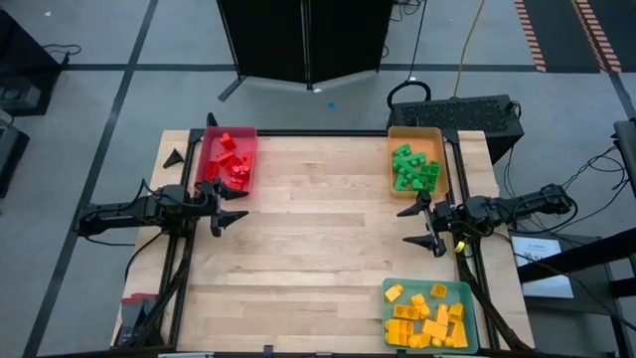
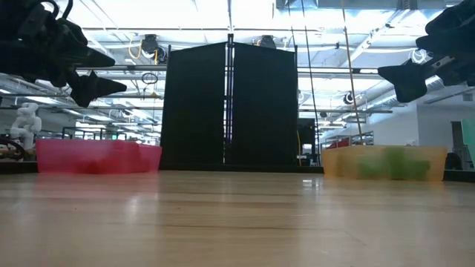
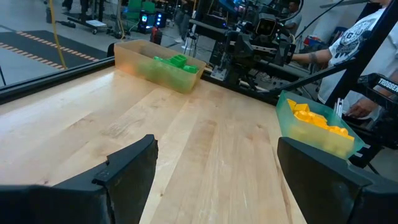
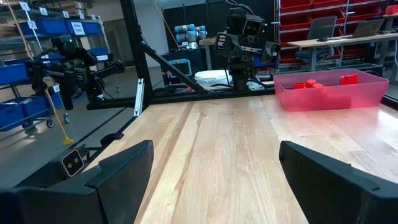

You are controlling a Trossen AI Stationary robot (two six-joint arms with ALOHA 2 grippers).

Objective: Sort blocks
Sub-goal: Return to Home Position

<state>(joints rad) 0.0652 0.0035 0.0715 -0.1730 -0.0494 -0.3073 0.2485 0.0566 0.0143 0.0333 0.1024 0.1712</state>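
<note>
Sorting looks finished: every block in view sits in a tray by colour, and both arms hang empty-handed at the table's sides.

Seen from above, red blocks point(image 1: 231, 159) lie in the red tray point(image 1: 204, 149) at upper left, green blocks point(image 1: 412, 167) in the orange tray point(image 1: 414, 131) at upper right, and yellow blocks point(image 1: 427, 320) in the teal tray point(image 1: 427, 284) at lower right. No loose block shows on the table point(image 1: 318, 249), so nothing appears left to move. The left gripper point(image 1: 238, 204), at middle left just below the red tray, and the right gripper point(image 1: 407, 226), at middle right between the orange and teal trays, both have jaws spread wide, gripping nothing. No block lies between either pair.
</note>
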